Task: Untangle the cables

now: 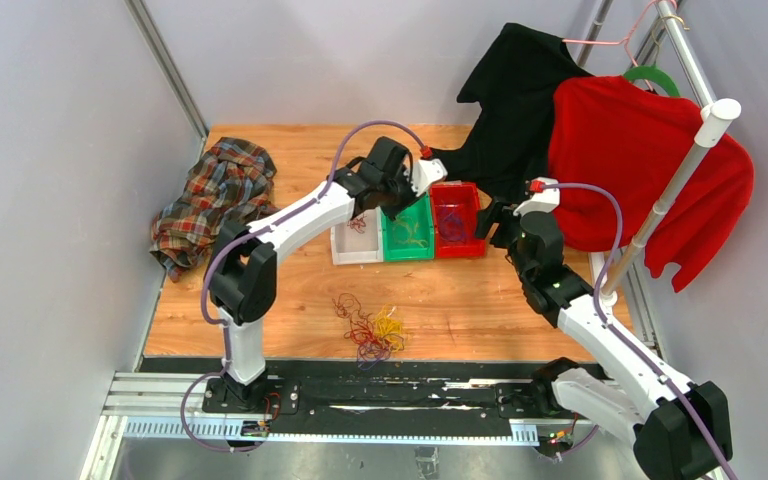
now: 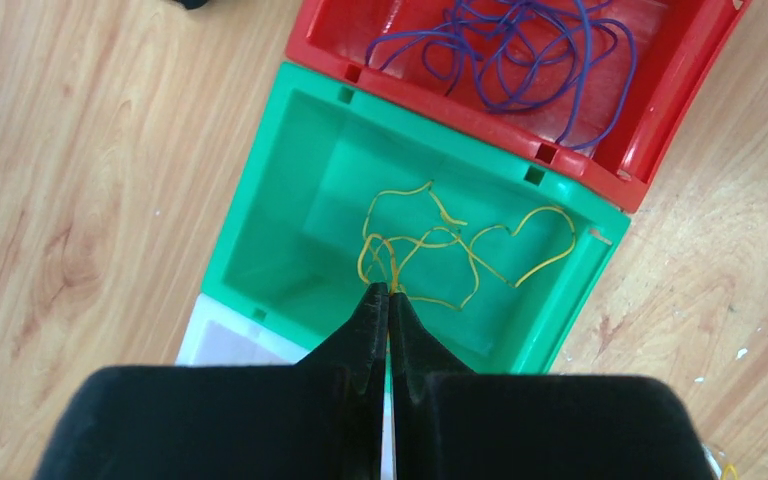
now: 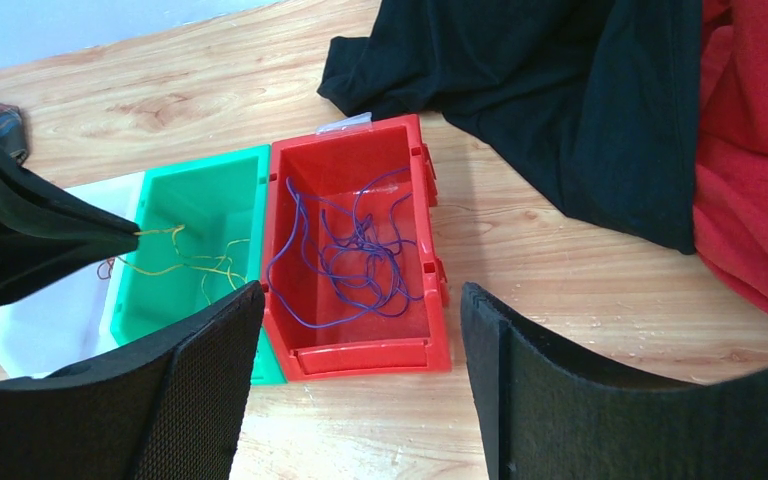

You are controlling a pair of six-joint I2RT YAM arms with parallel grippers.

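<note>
Your left claw point(image 2: 389, 292) fills the bottom of its wrist view. Its two black padded fingers are pressed tight together, and a strand of the thin yellow cable point(image 2: 425, 238) is pinched at their tips. That cable's other loops lie on the floor of the green plastic bin point(image 2: 280, 210), directly under the claw.

Your right claw point(image 3: 362, 292) stands wide apart with nothing between its fingers. It hovers just beside the red plastic bin point(image 3: 350, 160), which touches the green bin's right side. A loosely coiled purple cable point(image 3: 360, 260) lies inside that red bin.

Touching the green bin's left side sits a white plastic bin point(image 1: 355, 245) with a small dark red strand point(image 1: 357, 224) in it. Nearer the arm bases than the green bin, and well apart from it, a tangled pile of dark red, yellow and purple cables point(image 1: 370, 325) lies on the wooden table point(image 1: 460, 300).

Far left of the green bin a plaid shirt point(image 1: 215, 195) lies crumpled. Behind and right of it a black garment point(image 1: 520, 100) drapes onto the table, and a red sweater point(image 1: 640, 170) hangs from a rack.
</note>
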